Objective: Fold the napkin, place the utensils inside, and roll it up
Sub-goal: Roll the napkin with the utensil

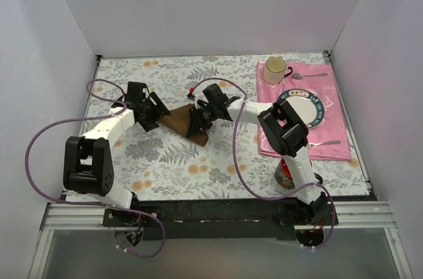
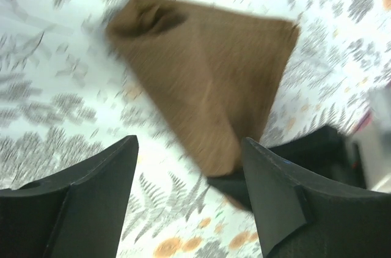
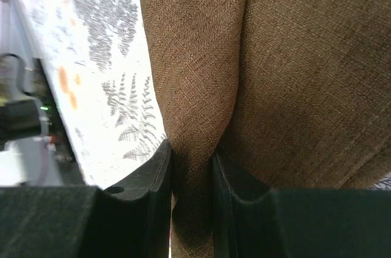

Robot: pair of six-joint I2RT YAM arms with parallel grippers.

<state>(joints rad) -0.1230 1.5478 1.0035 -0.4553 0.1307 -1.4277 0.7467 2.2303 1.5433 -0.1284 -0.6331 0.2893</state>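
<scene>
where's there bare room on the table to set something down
Bare tabletop lies along the back wall, left of the pink placemat and beyond the napkin; also the near strip between the two arm bases. Crowded: the centre, where left gripper and right gripper are at the napkin, and the placemat with mug, plate and fork.

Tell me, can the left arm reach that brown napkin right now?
Probably yes: the left claw is open with the napkin just ahead, nothing between them, though the right claw pinches a fold.

The top camera looks down over the whole bench [image 1: 165, 160]; both wrist cameras face the napkin [image 1: 182, 120] closely.
</scene>
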